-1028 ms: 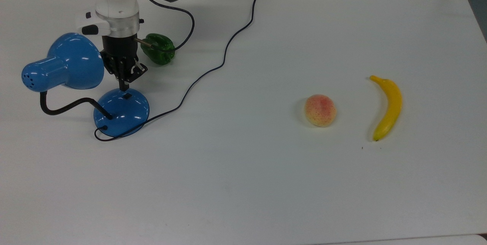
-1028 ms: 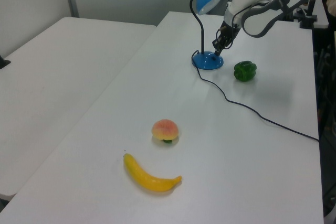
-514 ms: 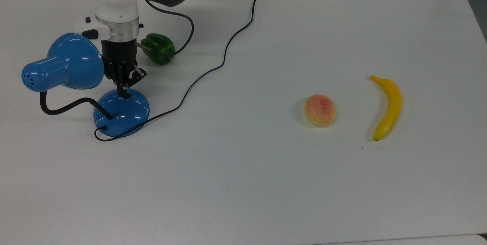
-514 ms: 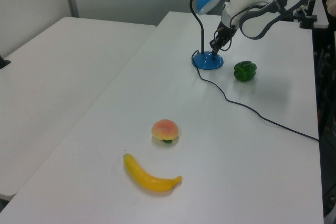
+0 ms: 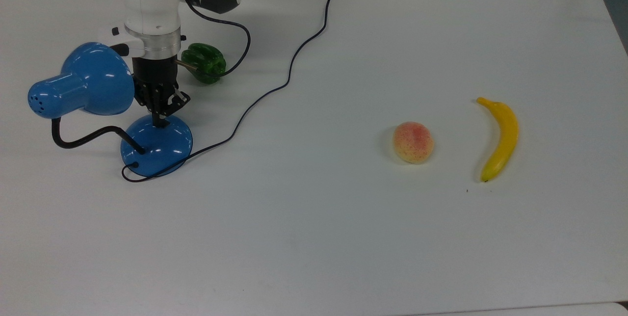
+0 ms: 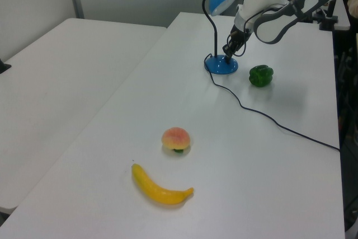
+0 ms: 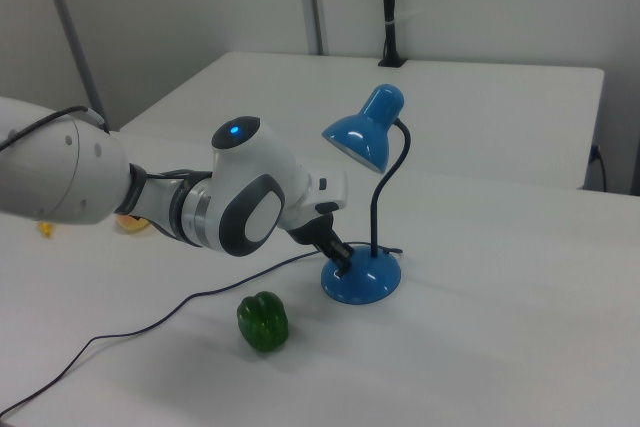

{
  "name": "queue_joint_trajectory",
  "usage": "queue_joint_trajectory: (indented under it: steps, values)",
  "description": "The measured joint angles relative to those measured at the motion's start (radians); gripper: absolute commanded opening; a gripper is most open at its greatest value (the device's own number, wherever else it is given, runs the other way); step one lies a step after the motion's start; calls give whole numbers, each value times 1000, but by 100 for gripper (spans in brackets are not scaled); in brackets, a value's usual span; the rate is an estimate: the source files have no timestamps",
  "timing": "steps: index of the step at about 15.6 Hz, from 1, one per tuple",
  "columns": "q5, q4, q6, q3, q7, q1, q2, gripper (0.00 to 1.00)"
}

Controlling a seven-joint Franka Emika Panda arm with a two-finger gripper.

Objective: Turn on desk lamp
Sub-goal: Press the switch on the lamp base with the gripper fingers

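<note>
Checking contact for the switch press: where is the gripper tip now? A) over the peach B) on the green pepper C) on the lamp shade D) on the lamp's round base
D. In the top view the gripper points down onto the top of the desk lamp base; the right view shows the tip meeting the blue dome.

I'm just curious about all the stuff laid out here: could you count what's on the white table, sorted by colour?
Blue: 1, the desk lamp
Green: 1, the bell pepper
Yellow: 1, the banana
Pink-orange: 1, the peach
Black: 1, the lamp's cord
Total: 5
</note>
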Motion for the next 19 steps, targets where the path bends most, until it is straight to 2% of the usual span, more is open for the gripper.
queue_joint_trajectory:
  steps: [6,19]
  values:
    - [-1,0,51,0,0,-1,15,0]
    - [-17,10,30,0,0,-2,8,0]
